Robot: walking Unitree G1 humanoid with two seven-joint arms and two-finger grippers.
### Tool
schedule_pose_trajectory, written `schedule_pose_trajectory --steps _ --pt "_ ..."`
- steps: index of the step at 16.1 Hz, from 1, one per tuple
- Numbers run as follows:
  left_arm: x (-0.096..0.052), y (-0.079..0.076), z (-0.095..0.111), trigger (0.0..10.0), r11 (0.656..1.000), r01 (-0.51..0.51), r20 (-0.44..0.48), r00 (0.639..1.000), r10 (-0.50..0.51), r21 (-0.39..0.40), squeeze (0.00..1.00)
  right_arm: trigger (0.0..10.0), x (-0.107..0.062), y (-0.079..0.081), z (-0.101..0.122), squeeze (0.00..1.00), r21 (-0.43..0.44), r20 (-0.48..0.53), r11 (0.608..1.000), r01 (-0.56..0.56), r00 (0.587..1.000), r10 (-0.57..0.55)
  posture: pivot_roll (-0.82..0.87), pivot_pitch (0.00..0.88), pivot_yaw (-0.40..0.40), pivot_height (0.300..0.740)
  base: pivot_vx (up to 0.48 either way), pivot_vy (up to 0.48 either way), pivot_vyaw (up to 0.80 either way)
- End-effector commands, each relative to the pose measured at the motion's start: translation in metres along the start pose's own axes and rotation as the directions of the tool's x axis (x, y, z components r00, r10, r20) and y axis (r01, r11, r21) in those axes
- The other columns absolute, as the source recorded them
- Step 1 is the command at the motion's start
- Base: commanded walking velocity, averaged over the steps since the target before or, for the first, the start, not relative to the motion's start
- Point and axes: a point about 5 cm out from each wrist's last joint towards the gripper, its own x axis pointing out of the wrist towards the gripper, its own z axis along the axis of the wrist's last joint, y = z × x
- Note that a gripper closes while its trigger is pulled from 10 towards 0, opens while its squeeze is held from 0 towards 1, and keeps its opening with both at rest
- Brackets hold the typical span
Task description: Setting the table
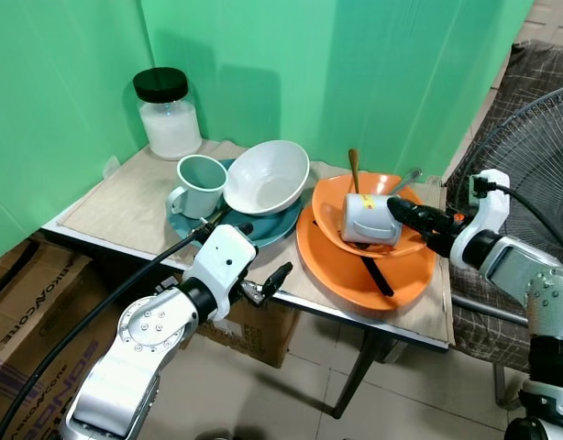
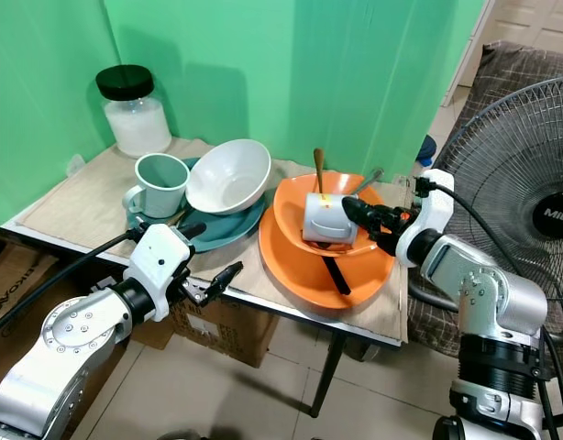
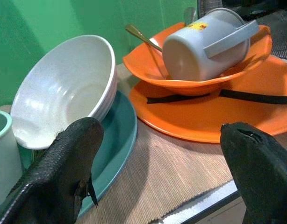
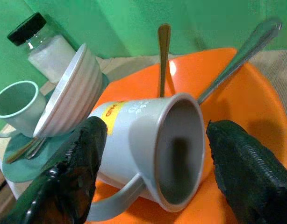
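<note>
A grey mug lies on its side in an orange bowl, which rests on an orange plate. A gold spoon and a silver spoon lean in that bowl. My right gripper is open, one finger on each side of the mug's mouth without touching it. A white bowl tilts on a teal plate beside a mint mug. My left gripper is open and holds nothing at the table's front edge, facing the two plates.
A jar with a black lid stands at the table's back left. Black strips lie across the orange plate. A fan stands right of the table; cardboard boxes sit on the floor at left. Green walls close the back.
</note>
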Motion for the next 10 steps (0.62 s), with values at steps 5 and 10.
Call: schedule_pose_trajectory --steps 5,10 --pt "0.001 -0.001 0.003 10.0 1.000 0.015 0.012 1.000 -0.015 0.016 0.00 0.0 0.005 0.013 0.000 0.00 0.092 -0.009 0.991 -0.096 0.995 0.097 0.04 0.000 -0.010 0.740 0.000 0.000 0.00" --pt "0.000 -0.002 0.003 10.0 1.000 0.017 0.009 1.000 -0.017 0.017 0.00 0.0 0.010 0.021 -0.002 0.00 0.098 -0.042 0.985 -0.144 0.988 0.149 0.04 0.000 -0.015 0.740 0.000 0.000 0.00"
